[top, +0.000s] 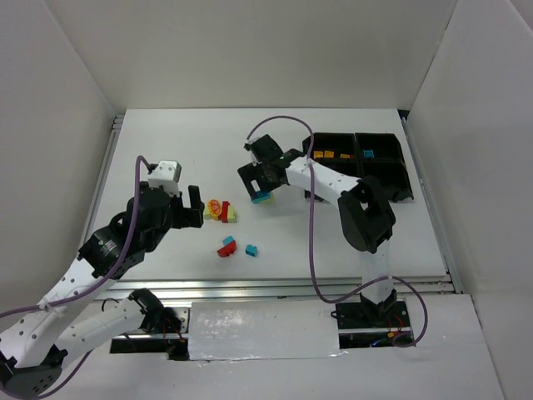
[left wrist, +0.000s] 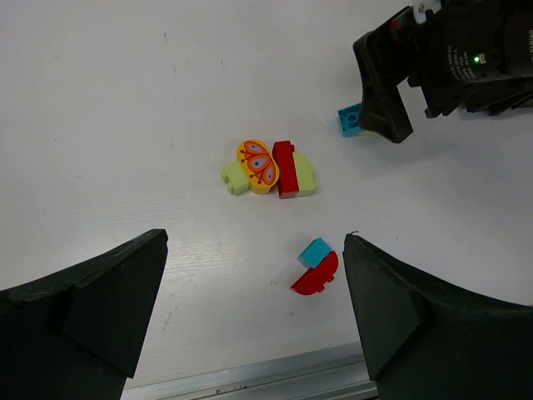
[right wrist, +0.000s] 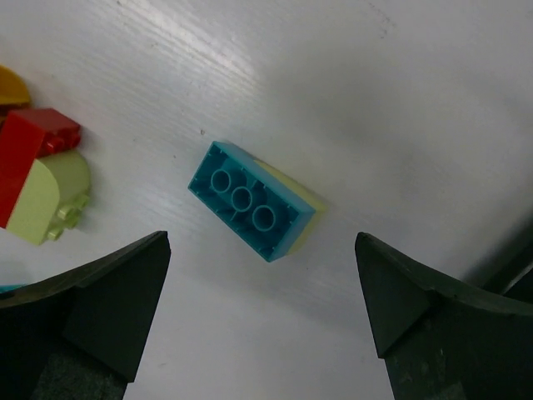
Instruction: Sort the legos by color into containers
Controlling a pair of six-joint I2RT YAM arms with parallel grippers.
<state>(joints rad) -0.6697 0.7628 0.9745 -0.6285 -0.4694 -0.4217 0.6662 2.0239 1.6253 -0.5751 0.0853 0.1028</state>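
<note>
Right tool spread over teal brick, white tabletop, white walls

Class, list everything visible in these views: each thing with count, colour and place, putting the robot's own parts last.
table: one, white, under everything.
tray: one, black, far right.
orange tray bricks: few, far-left compartment.
teal tray bricks: few, far-right compartment.
brick cluster: several touching, pale green, orange, red, mid-table.
red half-round brick: one, teal block against it, near cluster.
upturned teal brick: one, below right gripper.
small teal brick: one, near side.
left gripper: open, black, beside cluster.
right gripper: open, black.
</note>
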